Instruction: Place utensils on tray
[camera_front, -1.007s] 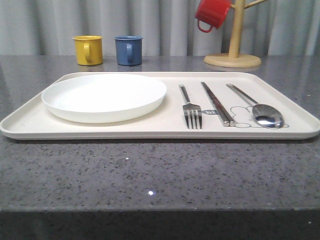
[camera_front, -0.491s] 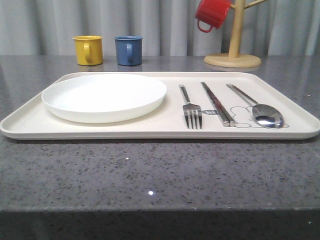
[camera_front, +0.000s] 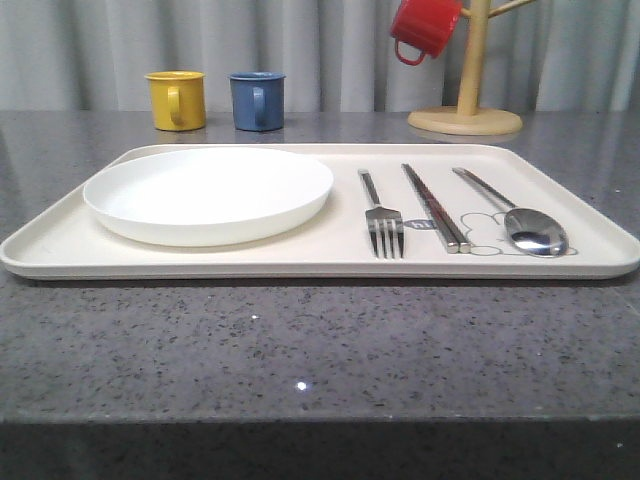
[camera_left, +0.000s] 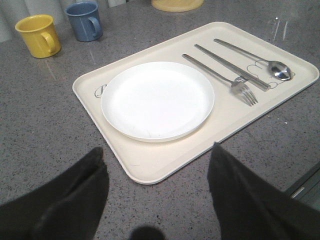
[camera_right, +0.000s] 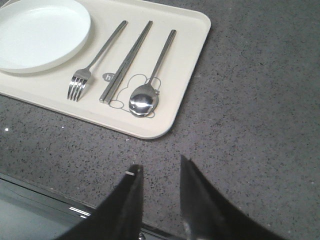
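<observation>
Since fork (camera_front: 383, 222), chopsticks (camera_front: 435, 207) and spoon (camera_front: 524, 222) lie on the tray (camera_front: 60, 240), placing looks finished; left pincer (camera_left: 157, 187) spread, right pincer (camera_right: 159, 197) slightly parted, both empty, needing only retreat.

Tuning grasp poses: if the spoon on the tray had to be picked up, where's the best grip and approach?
Probably mid-handle on the spoon, coming straight down with the jaws across the shaft. It lies flat on the tray, the handle slim and straight, the bowl wide and rounded. The chopsticks lie on one side, the tray rim on the other, so a side approach looks cramped.
</observation>
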